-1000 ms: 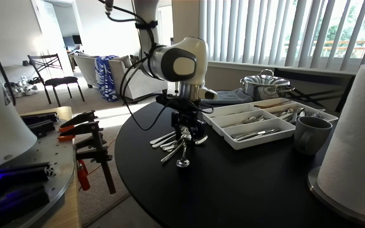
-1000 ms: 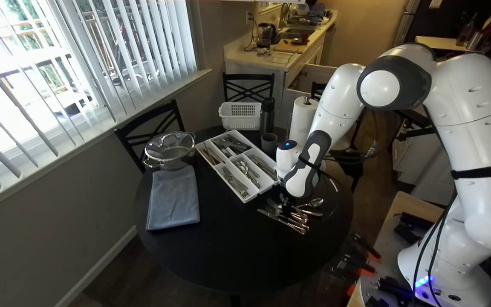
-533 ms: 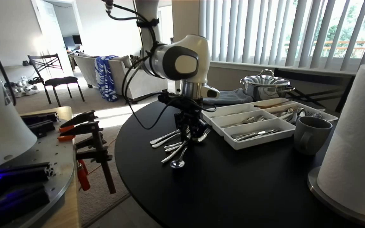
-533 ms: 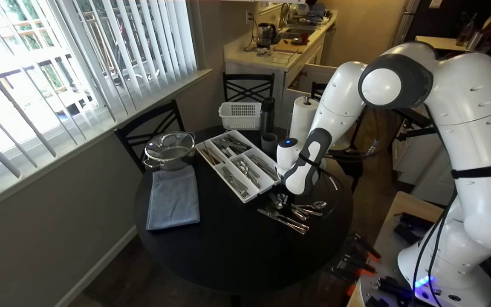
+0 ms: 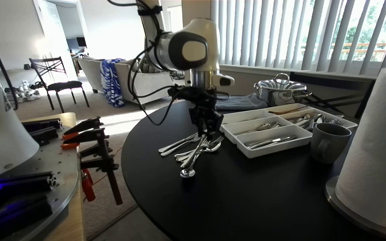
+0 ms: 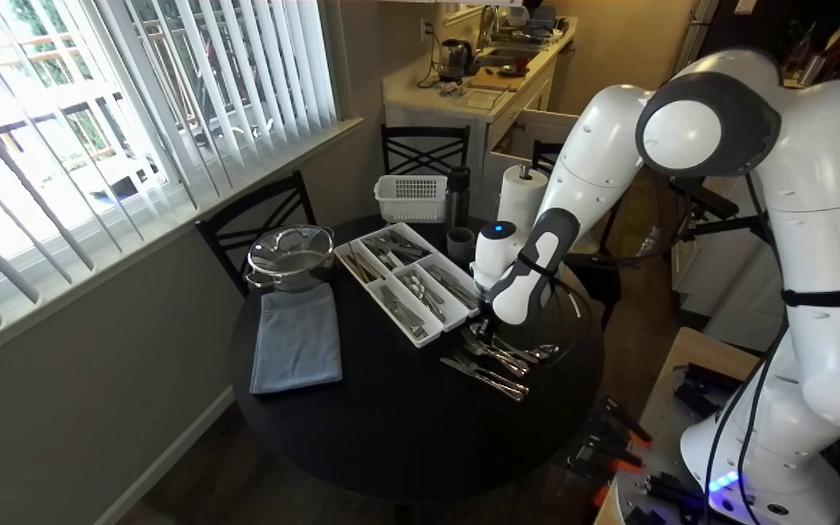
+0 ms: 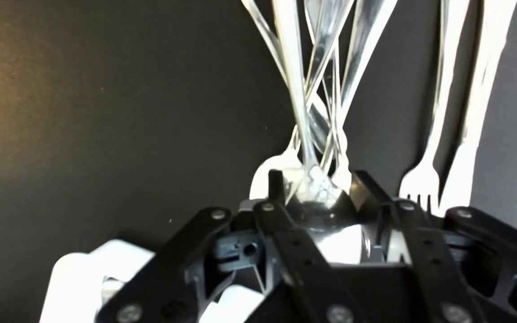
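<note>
Steel looks slick to hold: your fingers (image 7: 276, 185) are clamped on a spoon (image 7: 301, 107) by its bowl, its handle passing over the pile (image 7: 361, 58) beside the tray (image 5: 280, 146). That curved hold, well off the spoon's balance, could let it swivel or slip; if you move sideways too low, the handle could snag the pile and scatter it.

daylight through vertical blinds (image 5: 266, 33); partly sunlit carpet (image 5: 121, 119); pale sofa (image 5: 152, 82); black chair (image 5: 64, 85)

A pot (image 6: 290, 259) stands just beside a folded cloth (image 6: 296, 339). A mug (image 5: 328, 144) stands near a bottle (image 6: 457, 198) and a paper roll (image 5: 375, 150).
</note>
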Motion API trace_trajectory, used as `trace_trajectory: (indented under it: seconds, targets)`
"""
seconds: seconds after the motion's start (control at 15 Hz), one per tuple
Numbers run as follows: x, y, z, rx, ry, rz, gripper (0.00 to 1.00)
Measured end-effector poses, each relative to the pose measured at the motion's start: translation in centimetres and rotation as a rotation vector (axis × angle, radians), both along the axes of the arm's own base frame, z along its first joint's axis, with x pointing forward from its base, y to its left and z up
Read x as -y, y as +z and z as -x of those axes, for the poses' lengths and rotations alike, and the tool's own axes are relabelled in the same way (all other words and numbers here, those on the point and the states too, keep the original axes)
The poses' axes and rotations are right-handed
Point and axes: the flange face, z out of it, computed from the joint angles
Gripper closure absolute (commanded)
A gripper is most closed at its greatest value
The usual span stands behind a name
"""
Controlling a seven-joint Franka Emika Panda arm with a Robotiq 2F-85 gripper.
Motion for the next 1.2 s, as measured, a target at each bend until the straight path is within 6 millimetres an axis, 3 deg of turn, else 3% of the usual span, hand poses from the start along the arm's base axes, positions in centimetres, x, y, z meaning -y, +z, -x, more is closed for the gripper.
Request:
trace_trajectory:
  seconds: [0.33,0.67,0.87,1.2]
  targets:
    - [-2.0,7.9,-0.2,0.130,-0.038,0.055,0.84]
    - [-2.3,11.0,-1.6,0.194,-0.063,0.047,0.84]
    - [-1.8,12.8,-4.2,0.253,-0.112,0.022,0.84]
    - [-0.6,16.7,-11.2,0.355,-0.202,-0.023,0.84]
